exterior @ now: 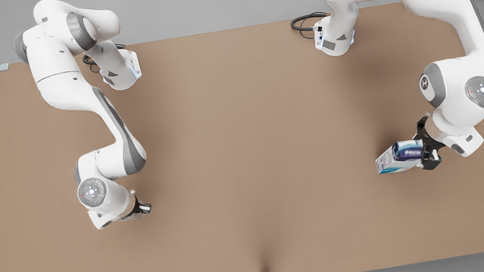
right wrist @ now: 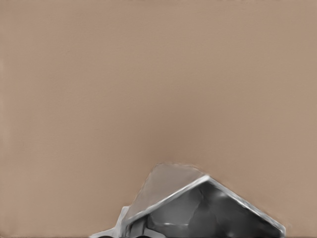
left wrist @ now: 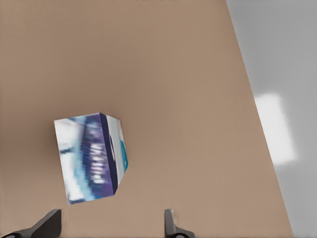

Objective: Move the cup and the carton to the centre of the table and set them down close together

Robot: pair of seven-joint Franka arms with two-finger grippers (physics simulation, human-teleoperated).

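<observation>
Your left gripper [exterior: 425, 147] is spread wide just beside the carton [exterior: 397, 157], whose white lettering is unreadable, at the front view's right. The cup [right wrist: 198, 213] sits close against your right gripper [exterior: 143, 209] over the worktop [exterior: 249, 154]; I cannot tell its grip.

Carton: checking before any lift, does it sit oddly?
No. The carton sits straight near the front view's right, roughly in line with the table edges, just ahead of the open left tool. The right tool is at the cup.
</observation>
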